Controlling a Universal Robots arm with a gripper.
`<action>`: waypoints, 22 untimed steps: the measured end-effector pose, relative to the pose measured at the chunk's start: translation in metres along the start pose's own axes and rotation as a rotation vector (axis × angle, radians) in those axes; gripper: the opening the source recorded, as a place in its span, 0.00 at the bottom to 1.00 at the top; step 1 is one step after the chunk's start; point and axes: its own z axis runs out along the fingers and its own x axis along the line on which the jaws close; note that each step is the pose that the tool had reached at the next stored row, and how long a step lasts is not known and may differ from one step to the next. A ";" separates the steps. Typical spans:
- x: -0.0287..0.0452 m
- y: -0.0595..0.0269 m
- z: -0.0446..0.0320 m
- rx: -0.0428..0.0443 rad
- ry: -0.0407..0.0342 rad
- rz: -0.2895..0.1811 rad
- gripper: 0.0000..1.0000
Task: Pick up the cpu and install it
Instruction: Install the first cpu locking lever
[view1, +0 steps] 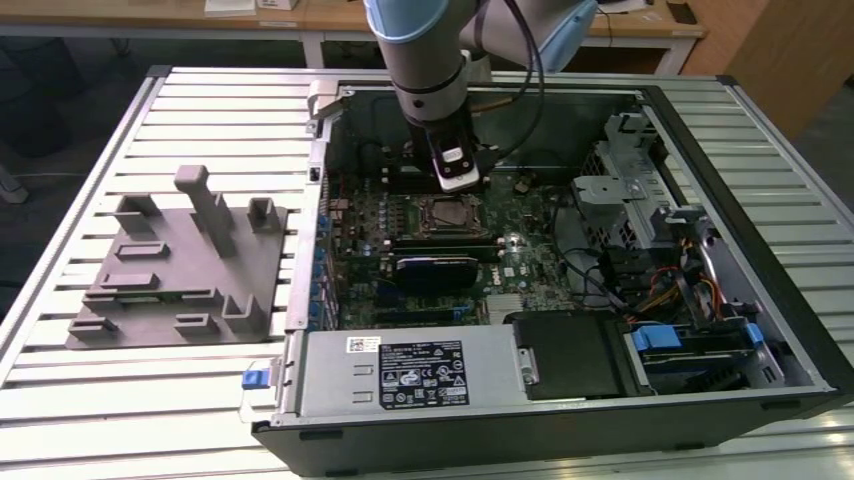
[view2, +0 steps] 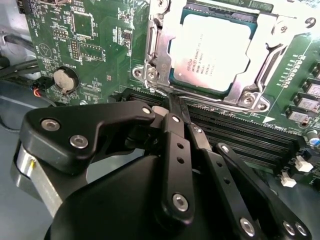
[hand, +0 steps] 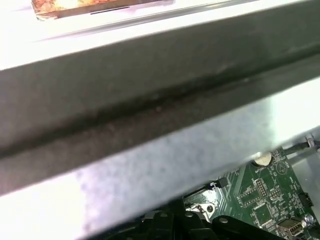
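The cpu (view2: 212, 52), a pale silvery square chip, lies flat inside the metal-framed socket (view2: 150, 50) on the green motherboard (view2: 95, 45). In the exterior view the cpu (view1: 447, 212) sits mid-board, inside the open computer case (view1: 747, 300). My gripper (view2: 174, 101) hangs just beside the socket's edge, its black fingers (view2: 176, 145) pressed together with nothing between them; the tips point at the socket's latch wire. From the exterior view the gripper (view1: 455, 182) stands upright over the board, just behind the socket.
A grey slotted fixture (view1: 180, 265) lies on the slatted table (view1: 80, 400) at the exterior view's left. Memory slots (view2: 250, 135) run beside the socket. A power supply (view1: 387, 375) fills the case front, with drive bays and cables (view1: 654, 230) at the right. The case wall (hand: 150, 115) stands close to the wrist.
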 end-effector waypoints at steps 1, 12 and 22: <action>-0.0001 0.0002 -0.0004 -0.0002 0.0000 0.000 0.11; -0.0030 0.0040 -0.0158 0.0006 0.0000 0.000 0.11; -0.0046 0.0062 -0.0244 0.0004 0.0000 0.000 0.11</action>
